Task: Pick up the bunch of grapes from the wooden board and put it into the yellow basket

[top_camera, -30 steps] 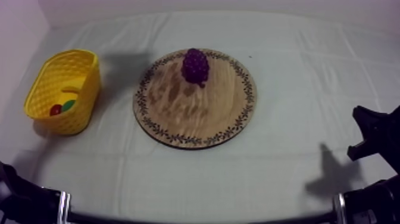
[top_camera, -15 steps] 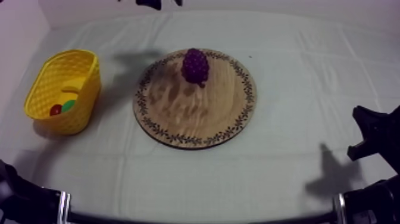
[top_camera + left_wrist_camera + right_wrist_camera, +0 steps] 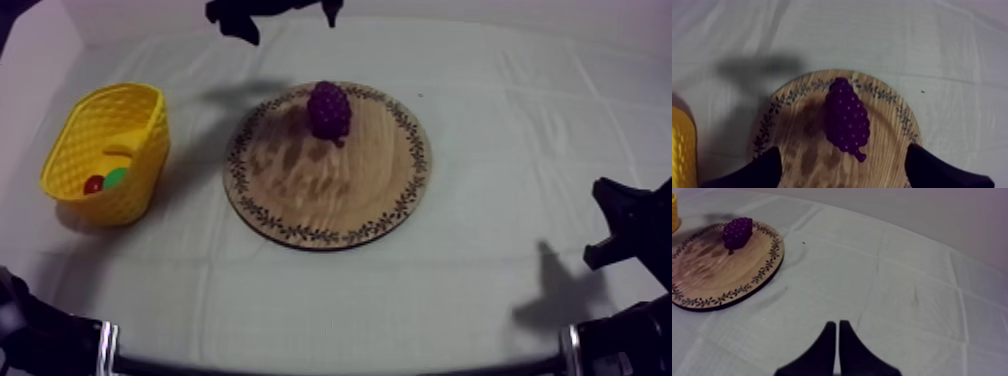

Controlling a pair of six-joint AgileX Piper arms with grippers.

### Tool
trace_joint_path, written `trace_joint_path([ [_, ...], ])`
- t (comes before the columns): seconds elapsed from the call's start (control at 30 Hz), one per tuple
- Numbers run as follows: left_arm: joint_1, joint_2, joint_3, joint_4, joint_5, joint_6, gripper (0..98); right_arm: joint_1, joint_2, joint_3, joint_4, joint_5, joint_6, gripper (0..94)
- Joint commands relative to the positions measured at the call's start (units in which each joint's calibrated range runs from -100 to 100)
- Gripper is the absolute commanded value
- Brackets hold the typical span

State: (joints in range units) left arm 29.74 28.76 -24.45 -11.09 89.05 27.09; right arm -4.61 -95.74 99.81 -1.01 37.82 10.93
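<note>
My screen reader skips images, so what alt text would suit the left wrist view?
A purple bunch of grapes lies on the round wooden board, framed between the open black fingers of the left gripper. The side of the yellow basket shows beside the board, on the grey-white cloth.

The round board (image 3: 330, 200) is wood, pale brown with streaky grain and darker patches, and it looks dull, not shiny. The bunch of grapes (image 3: 328, 110) is bumpy all over and looks like purple plastic with tiny pale dots. The yellow basket (image 3: 148, 150) looks like plastic, with a criss-cross wall full of little holes. The cloth (image 3: 520, 130) is soft, dull and creased with fold lines
</note>
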Motion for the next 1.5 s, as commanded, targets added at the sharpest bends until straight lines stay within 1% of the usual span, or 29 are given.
trace_joint_path([
  [0.0, 0.02, 1.65, -0.17, 0.26, 0.05, 0.04, 94.7, 0.02, -0.01, -0.03, 0.01, 0.0, 0.0, 0.4],
  [0.13, 0.06, 5.56, -0.81, 0.88, 0.09, 0.27, 95.0, 0.02, -0.01, -0.03, 0.01, 0.0, -0.01, 0.4],
  [0.27, 0.27, 9.96, -1.89, 1.09, -0.09, 1.09, 95.2, 0.02, -0.01, -0.03, 0.01, 0.0, -0.01, 0.4],
  [0.63, 0.46, 21.57, -9.15, 1.23, -1.47, 2.51, 94.4, 0.02, -0.01, -0.03, 0.01, 0.0, -0.01, 0.4],
  [0.73, 0.43, 23.82, -10.96, 1.01, -1.5, 2.55, 93.9, 0.02, -0.01, -0.03, 0.01, 0.0, -0.01, 0.4],
  [1.17, 0.65, 30.23, -16.61, 0.93, 0.37, 2.75, 91.9, 0.02, -0.01, -0.03, 0.01, 0.0, 0.0, 0.4],
  [1.23, 0.71, 30.76, -17.1, 0.97, 0.44, 2.84, 89.3, 0.02, -0.01, -0.03, 0.01, 0.0, -0.01, 0.4],
  [1.33, 0.82, 31.35, -17.52, 0.99, 0.48, 2.85, 81.8, 0.02, -0.01, -0.03, 0.01, 0.0, -0.01, 0.4],
  [1.47, 1.09, 31.92, -17.95, 0.88, 0.36, 2.44, 64.9, 0.02, -0.01, -0.03, 0.01, 0.0, -0.01, 0.4],
])
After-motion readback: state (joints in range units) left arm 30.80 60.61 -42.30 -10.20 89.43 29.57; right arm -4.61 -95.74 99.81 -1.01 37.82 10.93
